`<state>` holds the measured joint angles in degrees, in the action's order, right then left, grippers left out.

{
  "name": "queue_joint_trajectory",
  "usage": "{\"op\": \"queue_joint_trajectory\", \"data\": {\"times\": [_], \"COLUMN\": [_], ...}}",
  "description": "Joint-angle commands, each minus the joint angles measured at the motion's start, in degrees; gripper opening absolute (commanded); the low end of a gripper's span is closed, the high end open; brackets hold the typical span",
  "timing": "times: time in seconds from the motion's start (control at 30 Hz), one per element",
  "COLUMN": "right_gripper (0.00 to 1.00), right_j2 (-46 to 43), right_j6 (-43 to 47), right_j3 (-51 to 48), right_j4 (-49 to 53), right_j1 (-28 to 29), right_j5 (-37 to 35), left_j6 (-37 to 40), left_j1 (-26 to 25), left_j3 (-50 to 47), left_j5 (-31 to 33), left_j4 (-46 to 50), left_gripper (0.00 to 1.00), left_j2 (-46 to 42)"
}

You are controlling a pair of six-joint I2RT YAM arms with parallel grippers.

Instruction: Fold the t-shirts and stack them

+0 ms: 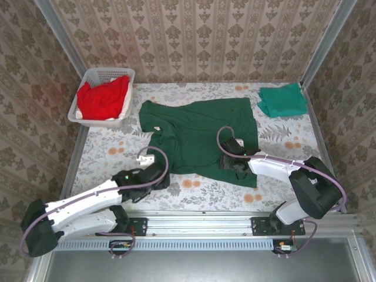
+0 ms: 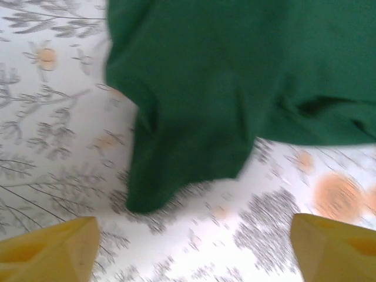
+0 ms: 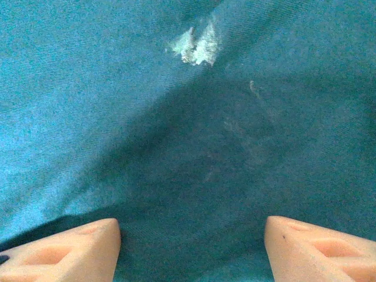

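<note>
Floral-print table [image 1: 108, 144]. Large dark green t-shirt [image 1: 197, 132] spread flat mid-table, collar to the left, some wrinkles. White basket [image 1: 107, 72] at far-left corner, red t-shirts [image 1: 103, 98] heaped inside. Teal t-shirt [image 1: 283, 100] folded at far-right corner, well apart from the green one. Right gripper [image 3: 191, 247] sits over the green shirt's near-right part, fingers spread, nothing pinched. Left gripper [image 2: 194, 249] over bare table just off the shirt's near-left hem corner, jaws wide, empty.
</note>
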<state>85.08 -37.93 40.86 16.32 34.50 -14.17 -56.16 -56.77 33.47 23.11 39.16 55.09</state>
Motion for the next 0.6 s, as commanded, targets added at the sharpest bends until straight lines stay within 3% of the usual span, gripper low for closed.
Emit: {"op": "queue_joint_trajectory", "data": {"times": [0.0,0.03,0.13,0.17,0.33,0.43,0.57], "right_gripper": [0.68,0.68,0.68,0.68,0.69,0.69,0.69], "right_j2": [0.4,0.4,0.3,0.4,1.3,1.5,1.0], "right_j6": [-0.2,-0.3,-0.4,-0.5,-1.1,-1.4,-1.5], "right_j3": [-0.6,-0.9,-1.8,-2.2,-2.7,-3.2,-3.1], "right_j4": [-1.8,-1.8,-2.2,-2.7,-3.1,-3.4,-2.3], "right_j1": [-0.1,-0.1,-0.1,-0.1,-0.1,-0.2,-0.5], "right_j5": [0.2,-0.2,-0.4,-0.5,-0.9,-1.2,-2.0], "left_j6": [9.4,10.4,13.5,14.0,14.8,14.7,13.2], "left_j1": [6.1,7.0,7.2,6.2,0.2,-0.3,0.4], "left_j3": [1.0,2.1,7.7,9.8,17.9,19.7,17.9], "left_j5": [-3.3,-3.6,-2.9,-2.0,2.4,1.6,0.0], "left_j4": [-6.4,-7.0,-6.0,-5.5,-3.3,-3.5,-6.2], "left_gripper": [0.87,0.85,0.61,0.57,0.54,0.45,0.45], "left_j2": [5.8,8.2,14.7,16.6,23.5,29.0,34.1]}}
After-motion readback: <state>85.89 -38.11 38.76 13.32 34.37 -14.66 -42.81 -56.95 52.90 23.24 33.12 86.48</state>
